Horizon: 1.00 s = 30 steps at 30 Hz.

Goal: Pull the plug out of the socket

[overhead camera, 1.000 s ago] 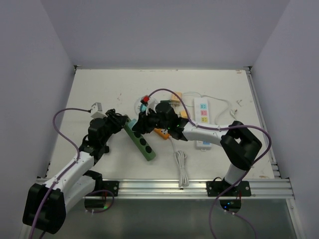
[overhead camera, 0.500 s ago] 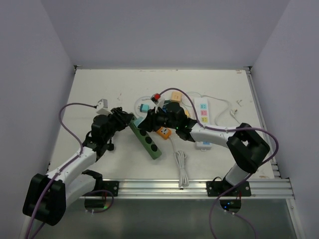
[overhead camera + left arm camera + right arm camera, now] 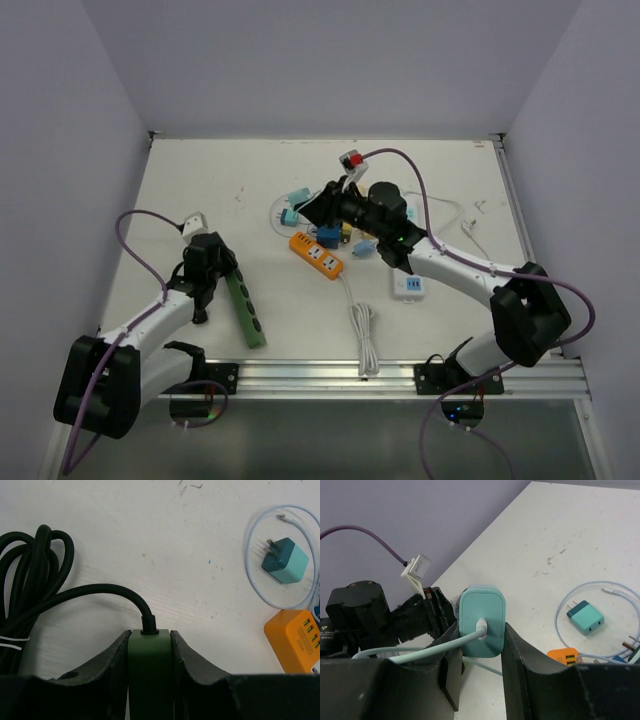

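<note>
My left gripper (image 3: 218,272) is shut on the cord end of a green power strip (image 3: 245,311), which lies on the table at the near left. In the left wrist view the strip (image 3: 150,675) sits tight between both fingers, and its black cord (image 3: 45,580) coils off to the left. My right gripper (image 3: 318,203) is shut on a teal plug (image 3: 298,193) and holds it above the table's middle, apart from the strip. In the right wrist view the plug (image 3: 481,621) sits between the fingers, with a pale cable trailing from its face.
An orange power strip (image 3: 317,254) lies mid-table. A loose teal charger (image 3: 287,215) sits inside a white cable loop. A white power strip (image 3: 407,285) lies partly under my right arm. A bundled white cable (image 3: 360,325) lies near the front edge.
The teal plug has come out of the green strip. My right gripper carried it back and to the right. My left gripper drew the strip toward the near left.
</note>
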### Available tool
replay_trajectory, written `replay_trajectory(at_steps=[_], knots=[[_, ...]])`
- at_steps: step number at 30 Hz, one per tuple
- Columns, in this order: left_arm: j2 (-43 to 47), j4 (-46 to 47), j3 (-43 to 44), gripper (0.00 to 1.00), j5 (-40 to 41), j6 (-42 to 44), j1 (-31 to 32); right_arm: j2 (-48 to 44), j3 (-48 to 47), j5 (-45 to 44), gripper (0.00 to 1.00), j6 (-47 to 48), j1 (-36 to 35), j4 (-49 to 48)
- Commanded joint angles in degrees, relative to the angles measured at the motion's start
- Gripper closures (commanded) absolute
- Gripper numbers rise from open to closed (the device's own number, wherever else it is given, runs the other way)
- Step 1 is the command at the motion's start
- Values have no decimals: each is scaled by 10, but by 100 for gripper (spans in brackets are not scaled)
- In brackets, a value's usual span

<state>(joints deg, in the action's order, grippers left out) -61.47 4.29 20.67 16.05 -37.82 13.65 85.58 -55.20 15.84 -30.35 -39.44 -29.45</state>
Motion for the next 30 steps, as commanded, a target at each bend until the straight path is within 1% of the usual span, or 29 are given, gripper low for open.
replay_trajectory(at_steps=[1, 3, 7, 11, 16, 18, 19, 24, 25, 26, 29, 30], knots=[[15, 20, 3, 100, 28, 24, 0, -34, -14, -23, 100, 16, 4, 4], [12, 29, 6, 100, 21, 19, -1, -54, -10, -35, 100, 24, 16, 34], [-11, 74, 29, 100, -23, 9, -16, -90, 4, -63, 100, 34, 42, 85], [-65, 116, 62, 100, -76, 12, -43, -121, 25, -75, 100, 32, 91, 141], [-130, 155, 130, 100, -145, 15, -97, -142, 72, -56, 100, 14, 142, 160], [-148, 173, 153, 100, -157, 14, -109, -144, 90, -54, 100, 14, 156, 164], [-172, 182, 164, 100, -173, 15, -116, -144, 96, -53, 100, 14, 161, 165], [-263, 166, 264, 86, -221, 28, -129, -140, 127, -58, 100, 7, 189, 173], [-289, 168, 274, 81, -226, 28, -131, -136, 130, -56, 100, 6, 192, 173], [-301, 169, 284, 70, -231, 31, -131, -133, 137, -55, 100, 4, 199, 171], [-339, 151, 316, 53, -243, 32, -136, -126, 149, -41, 100, 2, 213, 160], [-345, 150, 322, 50, -257, 29, -136, -125, 152, -41, 100, 3, 215, 157]])
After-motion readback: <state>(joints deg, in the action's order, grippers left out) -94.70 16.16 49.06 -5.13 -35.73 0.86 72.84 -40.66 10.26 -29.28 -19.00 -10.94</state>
